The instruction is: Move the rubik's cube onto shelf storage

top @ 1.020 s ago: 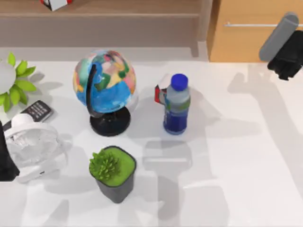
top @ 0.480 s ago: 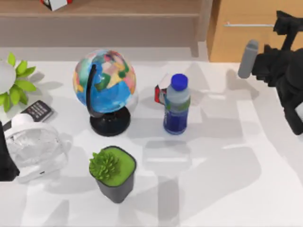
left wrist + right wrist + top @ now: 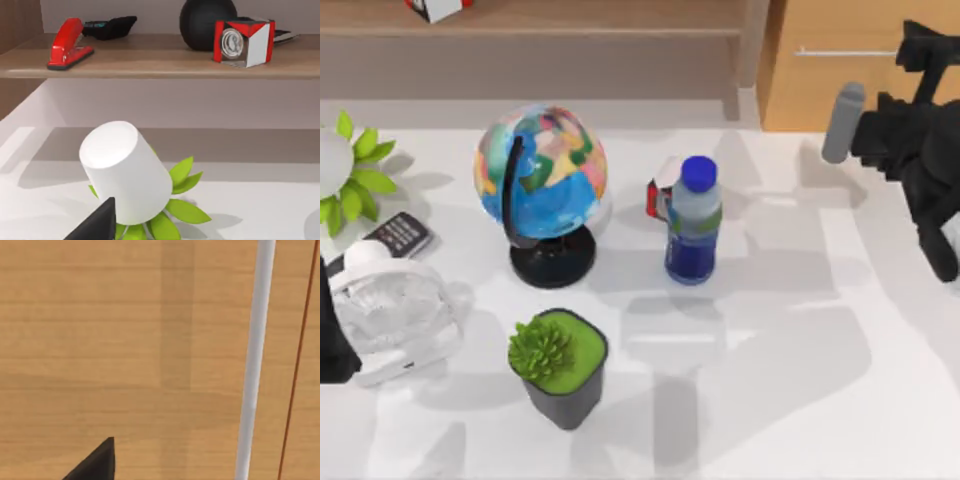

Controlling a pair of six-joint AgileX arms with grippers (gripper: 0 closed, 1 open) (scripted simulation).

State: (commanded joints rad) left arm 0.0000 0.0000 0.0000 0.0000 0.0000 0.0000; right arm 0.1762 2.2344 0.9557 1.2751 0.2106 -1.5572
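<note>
Top view has no rubik's cube [image 3: 660,196] in sight. Right pincer [image 3: 920,60] sits up by the cabinet [image 3: 830,90]; can't tell if it's open. Cube's probably light and rigid, so I'd pinch opposite flat faces.

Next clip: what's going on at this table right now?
Nothing is being held. The right arm is up near the wooden cabinet at the table's right rear, its wrist camera facing the cabinet front and silver handle. The left arm sits at the left edge by the white fan. The rubik's cube is out of sight, not yet on the shelf.
</note>
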